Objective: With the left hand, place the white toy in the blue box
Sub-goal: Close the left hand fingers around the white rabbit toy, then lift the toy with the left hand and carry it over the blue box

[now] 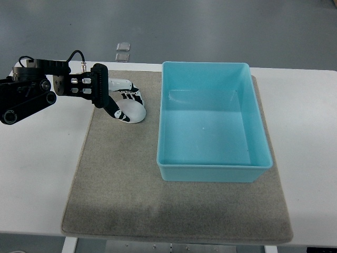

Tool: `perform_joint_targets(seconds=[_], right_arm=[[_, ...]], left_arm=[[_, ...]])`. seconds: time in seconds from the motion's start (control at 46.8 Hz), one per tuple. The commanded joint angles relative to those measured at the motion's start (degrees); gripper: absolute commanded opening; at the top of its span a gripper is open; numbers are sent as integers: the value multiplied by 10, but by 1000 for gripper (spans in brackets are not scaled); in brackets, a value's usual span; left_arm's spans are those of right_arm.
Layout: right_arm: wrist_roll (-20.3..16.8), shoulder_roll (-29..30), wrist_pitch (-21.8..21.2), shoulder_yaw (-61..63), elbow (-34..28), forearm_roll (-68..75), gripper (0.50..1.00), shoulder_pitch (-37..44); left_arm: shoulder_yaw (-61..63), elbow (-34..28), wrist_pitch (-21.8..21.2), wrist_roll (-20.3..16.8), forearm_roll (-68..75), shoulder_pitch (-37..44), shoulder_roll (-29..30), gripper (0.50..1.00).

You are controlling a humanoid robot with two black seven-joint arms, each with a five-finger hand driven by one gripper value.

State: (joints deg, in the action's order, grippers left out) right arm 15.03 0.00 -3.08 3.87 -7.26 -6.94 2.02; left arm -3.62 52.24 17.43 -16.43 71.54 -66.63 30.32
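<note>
I'm looking straight down and my left hand [108,97] is in from the left edge, black forearm lying across the bare white table [37,174], palm and fingers out over the grey mat [121,195]. The white toy [131,105] sits right under and just past the fingertips, on the mat. The black fingers [105,103] drape down over its near side and touch it, and they have closed round it. The toy looks white, and its rounded end pokes out to the right of the fingers.

Right of the hand, just beyond the toy, stands the blue box [213,168], open top, its inside bare. Its left wall runs close to the toy with a narrow strip of mat between them; they are apart, not touching. The box takes up the right part of the mat, its far right rim nearly at the mat's edge.

Below the hand, the mat is open all the way to its front edge. Beyond the hand, at the table's far edge, two small clear squares [122,51] lie on the floor side.
</note>
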Motion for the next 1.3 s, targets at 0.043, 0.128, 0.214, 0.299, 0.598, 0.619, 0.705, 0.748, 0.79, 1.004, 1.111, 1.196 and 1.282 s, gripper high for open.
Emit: perform_joint_targets(seconds=[0.043,0.128,0.214,0.299,0.598,0.619,0.705,0.748,0.79,1.004,1.111,1.196,1.282], right_arm=[[0,0,0,0,0,0,936,0],[0,0,0,0,0,0,936,0],[0,0,0,0,0,0,936,0],[0,0,0,0,0,0,936,0],[0,0,0,0,0,0,936,0],[0,0,0,0,1,0,936,0],[0,0,0,0,0,0,936,0],[0,0,0,0,0,0,936,0],[0,0,0,0,0,0,936,0],[0,0,0,0,0,0,936,0],[0,0,0,0,1,0,936,0],[0,0,0,0,0,0,936,0],[0,0,0,0,0,0,936,0]], left_arm=[[-2,0,0,0,-1,-1,0,500],[-3,-2,-1,0,-4,-2,0,500],[-6,-7,-1,0,-7,-3,0,500],[-14,-11,-1,0,-8,-6,0,500],[-39,-9,-6,0,-8,-32,0,500],[-39,-9,-9,0,-7,-37,0,500],[-39,-8,-26,0,-3,-50,0,500],[-40,-7,-34,0,-3,-55,0,500],[-40,-6,-42,0,-4,-61,0,500],[-48,4,-65,0,-6,-73,-15,500],[-60,22,-71,0,-7,-74,-17,501],[-67,37,-73,-1,-8,-74,-18,501],[-69,48,-74,-4,-8,-75,-29,501]])
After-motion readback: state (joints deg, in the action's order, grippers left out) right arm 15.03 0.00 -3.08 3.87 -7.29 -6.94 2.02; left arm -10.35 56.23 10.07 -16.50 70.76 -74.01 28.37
